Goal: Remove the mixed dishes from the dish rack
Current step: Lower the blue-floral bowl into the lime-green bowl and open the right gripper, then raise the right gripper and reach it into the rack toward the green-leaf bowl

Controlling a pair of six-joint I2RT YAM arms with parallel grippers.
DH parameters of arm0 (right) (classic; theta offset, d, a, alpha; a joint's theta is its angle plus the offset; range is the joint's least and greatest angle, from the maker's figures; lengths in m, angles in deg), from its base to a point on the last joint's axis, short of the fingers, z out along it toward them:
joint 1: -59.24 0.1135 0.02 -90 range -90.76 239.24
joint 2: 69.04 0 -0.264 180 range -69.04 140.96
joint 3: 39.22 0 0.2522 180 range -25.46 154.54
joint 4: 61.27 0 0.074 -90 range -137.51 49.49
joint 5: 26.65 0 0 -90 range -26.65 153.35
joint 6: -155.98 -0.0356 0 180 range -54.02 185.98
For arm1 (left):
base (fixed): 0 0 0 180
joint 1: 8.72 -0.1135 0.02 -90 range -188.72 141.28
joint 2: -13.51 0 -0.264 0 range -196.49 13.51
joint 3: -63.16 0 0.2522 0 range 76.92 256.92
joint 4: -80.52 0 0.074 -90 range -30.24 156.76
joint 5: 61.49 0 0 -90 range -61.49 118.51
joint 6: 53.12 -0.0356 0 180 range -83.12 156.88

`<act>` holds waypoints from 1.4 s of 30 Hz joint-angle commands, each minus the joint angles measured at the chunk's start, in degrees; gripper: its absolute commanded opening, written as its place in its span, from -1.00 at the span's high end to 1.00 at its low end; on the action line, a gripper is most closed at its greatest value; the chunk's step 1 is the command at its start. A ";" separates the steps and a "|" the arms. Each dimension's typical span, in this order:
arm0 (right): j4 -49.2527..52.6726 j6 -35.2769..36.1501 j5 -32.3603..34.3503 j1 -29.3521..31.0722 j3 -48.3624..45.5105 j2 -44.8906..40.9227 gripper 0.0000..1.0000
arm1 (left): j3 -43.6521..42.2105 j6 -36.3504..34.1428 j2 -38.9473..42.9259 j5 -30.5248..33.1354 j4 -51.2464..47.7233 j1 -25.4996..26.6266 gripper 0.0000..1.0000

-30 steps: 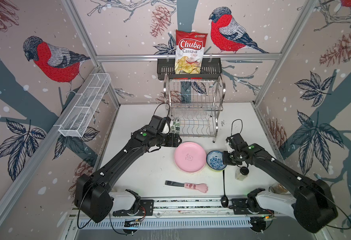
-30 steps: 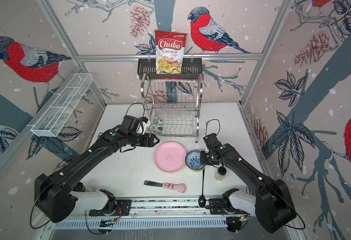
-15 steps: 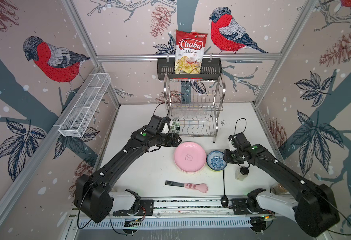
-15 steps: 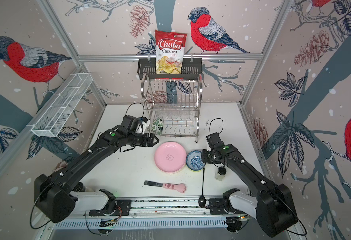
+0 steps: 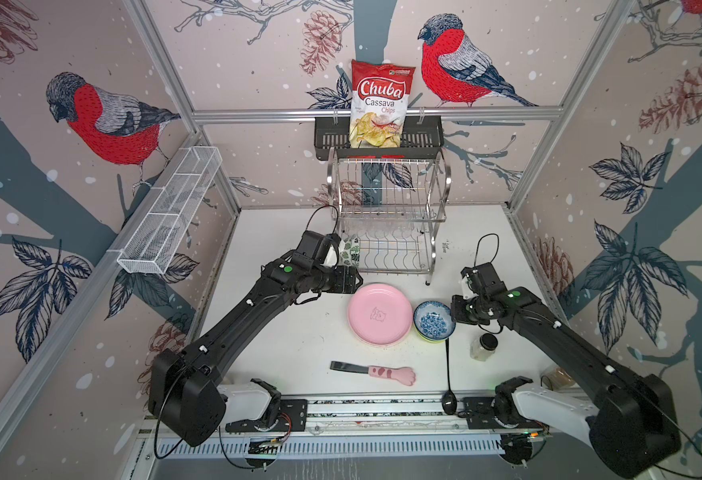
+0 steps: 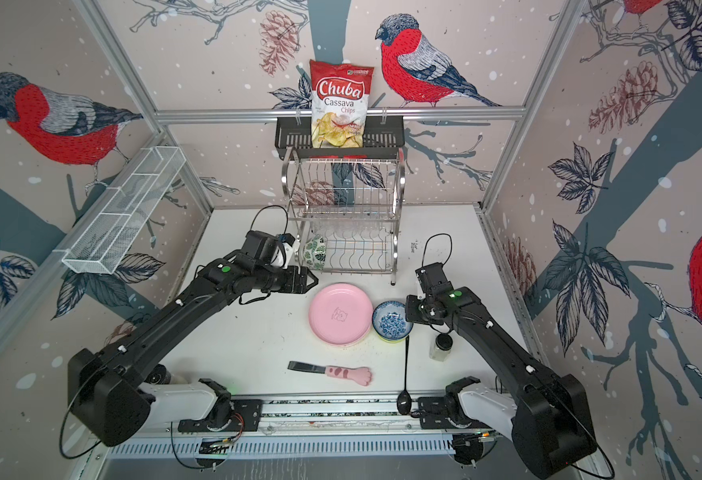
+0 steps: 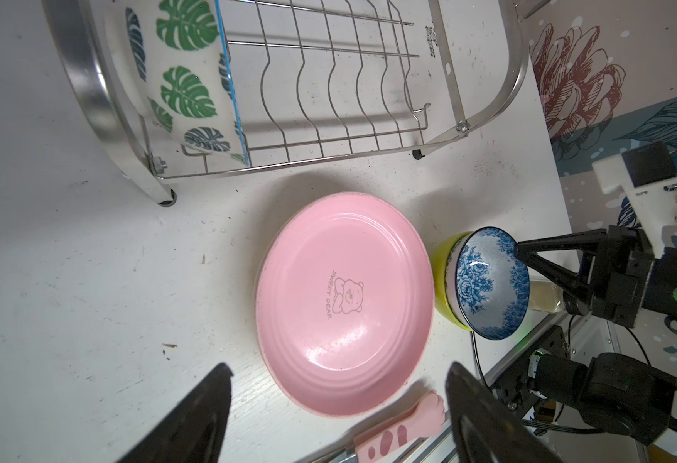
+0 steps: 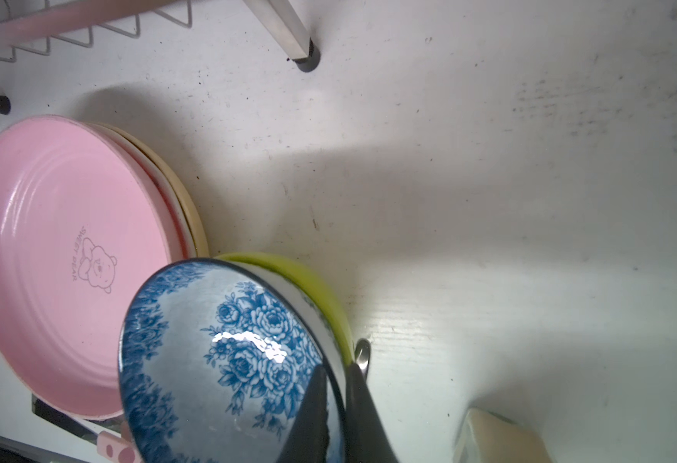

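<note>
The steel dish rack (image 5: 388, 216) stands at the back of the table. A green-leaf bowl (image 5: 350, 254) (image 7: 180, 80) leans on edge at the left end of its lower tier. Faint clear glasses (image 5: 382, 226) show on the upper tier. In front, a pink plate (image 5: 380, 313) (image 8: 60, 260) tops a cream plate (image 8: 186, 200). Beside it a blue-white bowl (image 5: 434, 323) (image 8: 224, 352) sits tilted in a lime bowl (image 8: 308, 280). My right gripper (image 8: 338, 371) (image 5: 453, 309) is shut on the blue-white bowl's rim. My left gripper (image 7: 338, 366) (image 5: 357, 280) hangs open and empty between rack and pink plate.
A black spoon (image 5: 449, 374) lies right of the bowls, next to a small black-lidded jar (image 5: 484, 347). A pink paw-handled tool (image 5: 382, 372) lies near the front edge. A chips bag (image 5: 380, 104) sits in a black basket (image 5: 328, 141) above the rack. A white mesh tray (image 5: 170, 216) hangs on the left wall.
My right gripper has shifted slightly at the blue-white bowl's rim and is closed on it. The left arm has not moved.
</note>
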 commanded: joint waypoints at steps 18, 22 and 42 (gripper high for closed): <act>-1.44 -0.01 -1.94 -0.04 -0.39 -0.91 0.53 | 0.19 0.70 -0.21 0.00 1.97 -0.14 -0.67; -1.23 -0.01 -1.53 -0.07 1.20 -3.44 0.53 | 0.35 0.54 -0.23 0.66 1.82 -0.13 -0.67; -9.33 -2.81 1.05 11.76 4.09 -12.67 0.45 | 0.20 0.62 0.78 1.54 1.89 -0.74 -0.67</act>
